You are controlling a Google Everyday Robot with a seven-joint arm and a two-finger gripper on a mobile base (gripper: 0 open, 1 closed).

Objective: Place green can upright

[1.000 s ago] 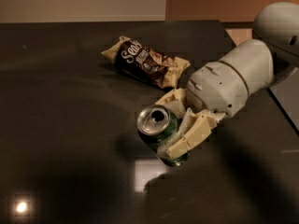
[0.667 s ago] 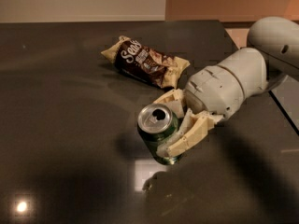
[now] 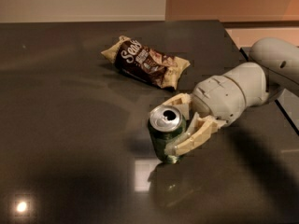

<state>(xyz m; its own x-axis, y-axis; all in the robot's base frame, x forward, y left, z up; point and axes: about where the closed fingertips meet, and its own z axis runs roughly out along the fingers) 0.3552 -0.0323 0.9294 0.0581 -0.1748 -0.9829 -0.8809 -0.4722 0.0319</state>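
The green can (image 3: 160, 136) stands almost upright on the dark table (image 3: 70, 125), its silver pull-tab top facing up and its base on or just above the surface. My gripper (image 3: 170, 127) reaches in from the right and is shut on the can. One pale finger (image 3: 180, 102) lies behind the can and the other finger (image 3: 192, 138) lies across its front right side. The white wrist and arm (image 3: 233, 94) stretch off to the right edge.
A dark brown and cream snack bag (image 3: 147, 62) lies flat behind the can, towards the back of the table. The table's right edge (image 3: 285, 115) runs close behind my arm. A bright light reflection (image 3: 142, 175) sits on the table just in front of the can.
The can has tipped from a lean to the left to nearly upright, held in my gripper. The arm has shifted slightly to the right and lower.
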